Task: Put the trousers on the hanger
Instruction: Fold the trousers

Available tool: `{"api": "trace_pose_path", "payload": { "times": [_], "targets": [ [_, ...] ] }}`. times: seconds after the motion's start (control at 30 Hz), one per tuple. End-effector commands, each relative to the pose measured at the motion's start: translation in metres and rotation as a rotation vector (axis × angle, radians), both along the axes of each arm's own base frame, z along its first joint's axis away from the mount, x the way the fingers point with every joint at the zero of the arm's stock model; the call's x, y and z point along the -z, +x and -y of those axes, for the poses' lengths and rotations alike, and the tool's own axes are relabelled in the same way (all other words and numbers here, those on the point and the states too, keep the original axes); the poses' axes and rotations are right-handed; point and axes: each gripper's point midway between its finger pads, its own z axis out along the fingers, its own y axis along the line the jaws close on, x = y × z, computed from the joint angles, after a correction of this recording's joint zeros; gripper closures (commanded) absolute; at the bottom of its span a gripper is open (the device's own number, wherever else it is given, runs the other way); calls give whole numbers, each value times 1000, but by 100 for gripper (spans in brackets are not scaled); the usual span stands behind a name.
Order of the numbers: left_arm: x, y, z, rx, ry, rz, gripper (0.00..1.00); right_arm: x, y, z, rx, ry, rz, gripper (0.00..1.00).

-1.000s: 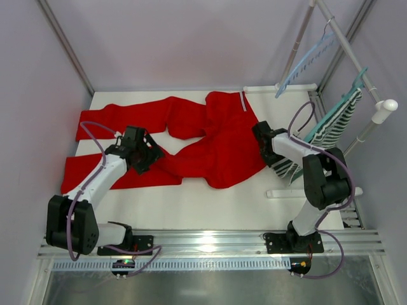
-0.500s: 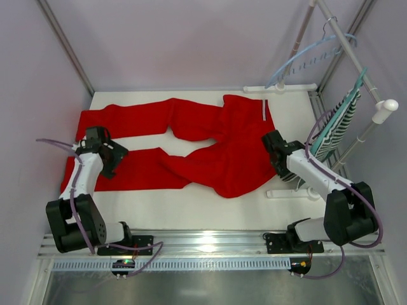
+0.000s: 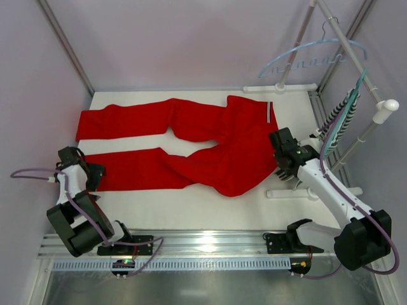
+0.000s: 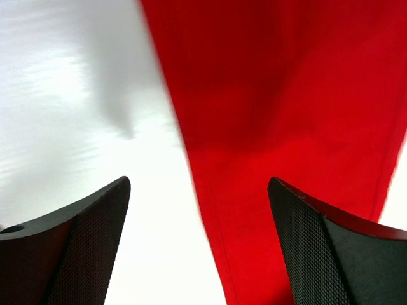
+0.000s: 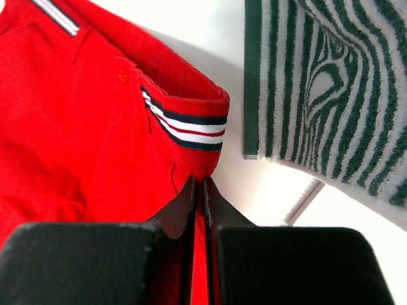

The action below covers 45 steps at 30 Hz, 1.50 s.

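The trousers (image 3: 191, 149) lie spread on the white bench (image 3: 191, 206), both legs running out side by side from the waistband.

My right jaws are at the waistband end. They are pressed together with only a sliver between the two dark fingers (image 5: 181, 210), and they pinch a fold of the red cloth just below the white-and-dark striped trim (image 5: 187, 130). Just past that trim, off the trousers' edge, hangs the green-and-white striped garment (image 5: 331, 95). It is apart from the red cloth, with a strip of bench between them.

My left jaws are at the opposite end of the trousers, by the hem of the nearer leg. They stand wide, with nothing gripped. The leg's long edge (image 4: 191, 171) runs up between the textured pads (image 4: 82, 241), so one pad sits over red cloth and the other over bare bench. I cannot tell whether either pad touches down.

The pale blue hanger (image 3: 299, 48) hangs by its hook from the white rack pole (image 3: 346, 44), beyond the waistband end of the trousers and well apart from them. It carries no cloth.
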Motion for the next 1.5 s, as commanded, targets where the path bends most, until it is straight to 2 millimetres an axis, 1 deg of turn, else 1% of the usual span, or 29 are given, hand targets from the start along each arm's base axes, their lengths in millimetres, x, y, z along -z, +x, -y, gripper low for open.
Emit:
{"api": "trace_pose_path", "payload": {
  "times": [0.0, 0.07, 0.1, 0.13, 0.2, 0.23, 0.27, 0.33, 0.4, 0.47, 0.5, 0.53, 0.63, 0.67, 0.7, 0.8, 0.83, 0.9, 0.93, 0.97, 1.1, 1.13, 1.27, 1.3, 1.33, 1.4, 1.43, 1.47],
  "targets": [
    [3, -19, -26, -108, 57, 0, 12, -19, 3, 7, -7, -35, 87, 96],
    [5, -23, -33, -138, 60, -6, 14, -14, -1, 6, -21, -20, 92, 96],
    [5, -26, -41, -166, 73, -12, 14, -14, 1, 3, -32, -6, 103, 96],
    [8, -28, -45, -174, 76, -29, 14, -12, 0, 2, -43, -10, 99, 96],
    [10, -22, -56, -192, 89, -4, 14, -15, 0, 3, -42, -13, 106, 96],
    [18, -20, -61, -198, 81, -14, 14, -17, 0, 3, -46, -17, 108, 96],
    [18, -18, -67, -210, 88, -14, 14, -19, 0, 4, -48, -22, 113, 96],
    [24, -14, -74, -211, 83, -40, 15, -27, 2, 3, -63, -18, 144, 96],
    [29, -19, -78, -223, 84, -89, 15, -33, 2, 4, -64, -20, 167, 96],
    [34, -19, -83, -231, 83, -120, 16, -36, 2, 6, -62, -29, 178, 96],
    [35, -18, -84, -235, 82, -125, 17, -37, 4, 5, -63, -28, 185, 96],
    [35, -16, -87, -235, 86, -121, 20, -38, 5, 6, -65, -34, 189, 96],
    [32, -7, -95, -230, 95, -108, 25, -38, 6, 8, -72, -55, 175, 96],
    [30, -5, -97, -224, 98, -105, 29, -39, 6, 9, -70, -67, 173, 96],
    [26, -1, -102, -214, 110, -97, 31, -39, 4, 11, -70, -76, 167, 96],
    [20, 7, -108, -196, 125, -76, 48, -46, 5, 11, -79, -80, 192, 96],
    [19, 9, -108, -193, 126, -73, 62, -51, 7, 10, -82, -73, 205, 96],
    [19, 12, -106, -182, 112, -58, 77, -57, 7, 8, -93, -69, 215, 96],
    [20, 12, -106, -184, 110, -55, 92, -64, 8, 7, -96, -65, 226, 96],
    [20, 12, -106, -183, 105, -57, 100, -66, 6, 9, -95, -69, 224, 96],
    [16, 13, -105, -172, 89, -73, 100, -83, 3, 10, -104, -87, 256, 96],
    [10, 15, -105, -168, 95, -58, 100, -87, 3, 9, -115, -93, 261, 96],
    [-5, 11, -104, -177, 133, -39, 100, -91, 1, 13, -106, -105, 266, 96],
    [-7, 13, -106, -174, 149, -17, 94, -90, 1, 10, -114, -96, 262, 96],
    [-8, 12, -105, -172, 151, -17, 86, -89, 2, 8, -120, -88, 260, 96],
    [-8, 5, -109, -198, 174, -42, 69, -88, 3, 4, -128, -71, 262, 96],
    [-9, 6, -112, -208, 190, -27, 55, -84, 3, 2, -134, -61, 255, 96],
    [-10, 7, -112, -210, 198, 3, 51, -83, 4, -1, -141, -55, 258, 96]
  ]
}}
